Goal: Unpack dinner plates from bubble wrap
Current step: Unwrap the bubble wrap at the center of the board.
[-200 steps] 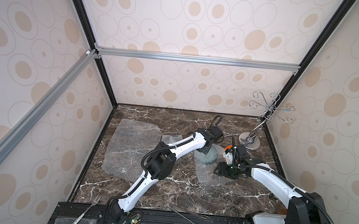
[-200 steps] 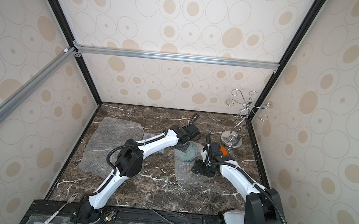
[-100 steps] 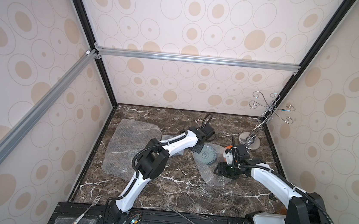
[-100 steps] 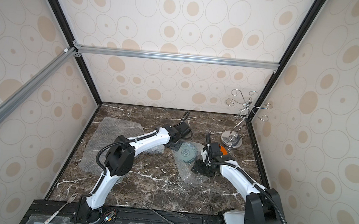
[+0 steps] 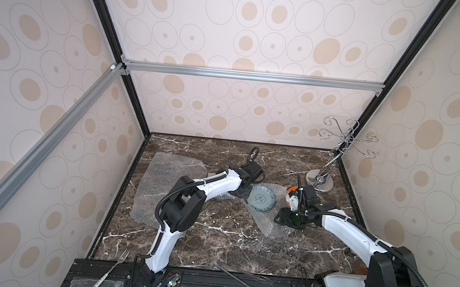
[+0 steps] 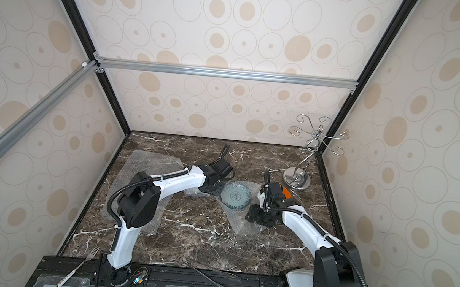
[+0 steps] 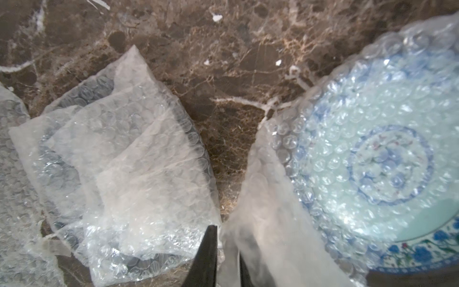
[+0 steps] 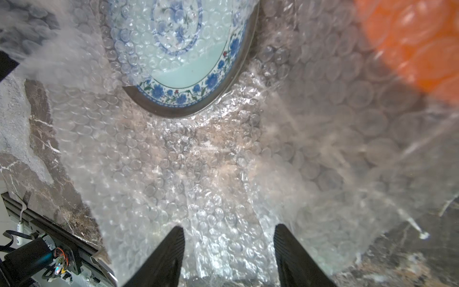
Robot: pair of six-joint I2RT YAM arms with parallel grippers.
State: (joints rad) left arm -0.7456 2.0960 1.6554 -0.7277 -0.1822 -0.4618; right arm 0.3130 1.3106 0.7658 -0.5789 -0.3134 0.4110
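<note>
On the tabletop (image 5: 213, 243): pale plate (image 5: 263, 200) with blue-flowered rim, flat on its bubble wrap (image 5: 268, 225), a flap of that wrap draped over part of its face. Just beside the plate's edge, left claw (image 7: 224, 246), narrowly parted, a fold of wrap in the gap, no pinch visible. On the plate's near side, right claw (image 8: 229, 227), jaws well apart astride a crumpled ridge of the same wrap, not closed on it. Close beside the plate, orange plate (image 8: 409, 42), under wrap. Beyond the left claw from the plate, a crumpled loose sheet (image 7: 124, 161).

Robot test booth: wallpapered panels (image 5: 249, 22), aluminium rails (image 5: 252, 76) (marble-look tabletop (image 5: 213, 243)).
</note>
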